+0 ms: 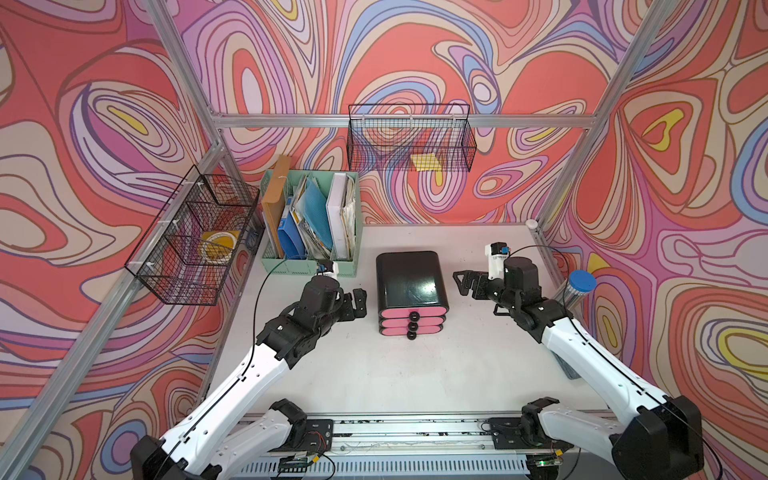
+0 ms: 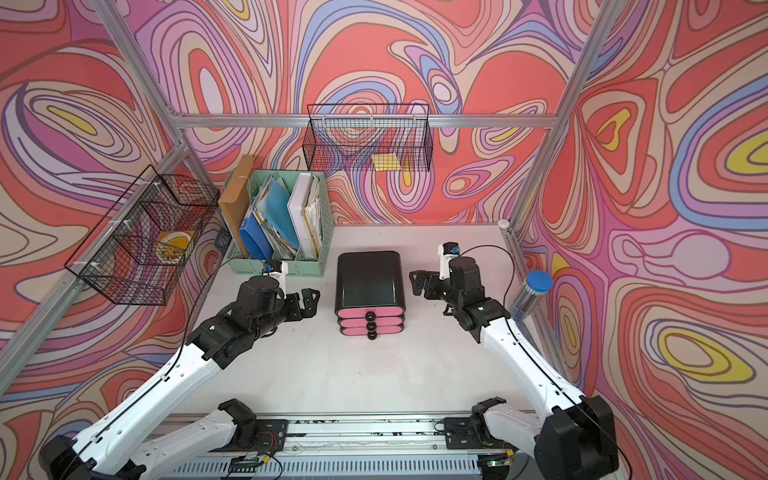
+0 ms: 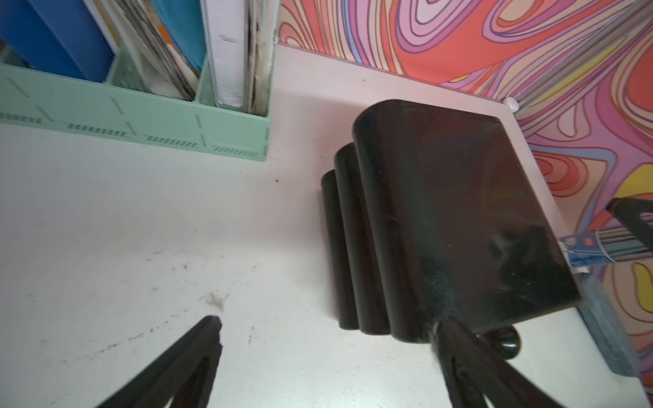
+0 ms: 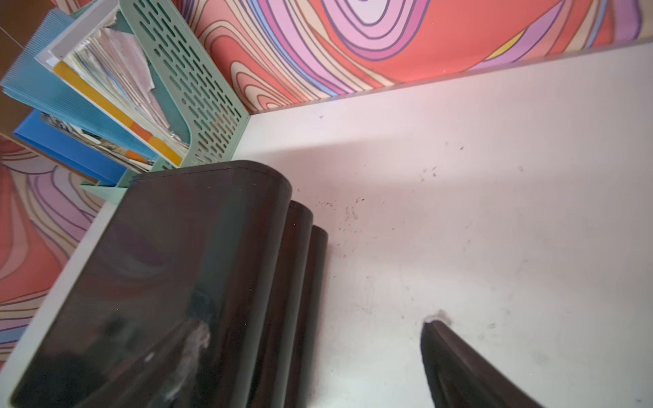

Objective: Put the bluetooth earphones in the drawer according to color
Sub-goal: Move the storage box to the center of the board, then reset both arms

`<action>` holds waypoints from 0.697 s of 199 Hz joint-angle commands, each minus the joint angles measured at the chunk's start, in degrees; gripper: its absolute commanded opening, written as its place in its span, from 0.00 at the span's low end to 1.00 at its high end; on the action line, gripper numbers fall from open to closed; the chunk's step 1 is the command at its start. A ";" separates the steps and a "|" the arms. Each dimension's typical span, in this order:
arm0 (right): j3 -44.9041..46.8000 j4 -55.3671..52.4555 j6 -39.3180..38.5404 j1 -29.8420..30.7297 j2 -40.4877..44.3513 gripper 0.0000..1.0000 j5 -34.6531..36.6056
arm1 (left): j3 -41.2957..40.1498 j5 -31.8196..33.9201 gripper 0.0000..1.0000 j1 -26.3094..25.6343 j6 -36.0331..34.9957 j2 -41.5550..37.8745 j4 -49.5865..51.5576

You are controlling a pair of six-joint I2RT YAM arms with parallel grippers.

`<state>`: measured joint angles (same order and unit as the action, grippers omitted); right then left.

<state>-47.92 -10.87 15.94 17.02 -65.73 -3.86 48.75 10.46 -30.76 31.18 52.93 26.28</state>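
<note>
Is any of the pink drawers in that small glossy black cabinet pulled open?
No, all three pink drawer fronts sit flush in the glossy black rounded cabinet, their black ball knobs stacked in line.

Bright light glares off the drawer (image 1: 411, 286); wrist views fairly sharp.

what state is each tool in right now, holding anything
left tool: open, holding nothing, beside the drawer
right tool: open, holding nothing, on the drawer's other side
</note>
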 commanded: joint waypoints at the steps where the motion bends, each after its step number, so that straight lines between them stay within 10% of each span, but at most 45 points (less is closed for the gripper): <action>1: 2.17 8.72 -7.54 0.18 -2.90 0.98 8.13 | -3.90 10.70 0.99 0.37 -6.68 0.02 -5.78; 139: 13.39 42.43 -8.90 -13.69 -18.89 0.98 11.30 | -21.07 3.09 0.99 25.88 -22.05 17.45 -45.94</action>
<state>-38.20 20.36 8.10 4.80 -81.76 6.85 32.84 17.37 -7.22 14.37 67.09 -6.57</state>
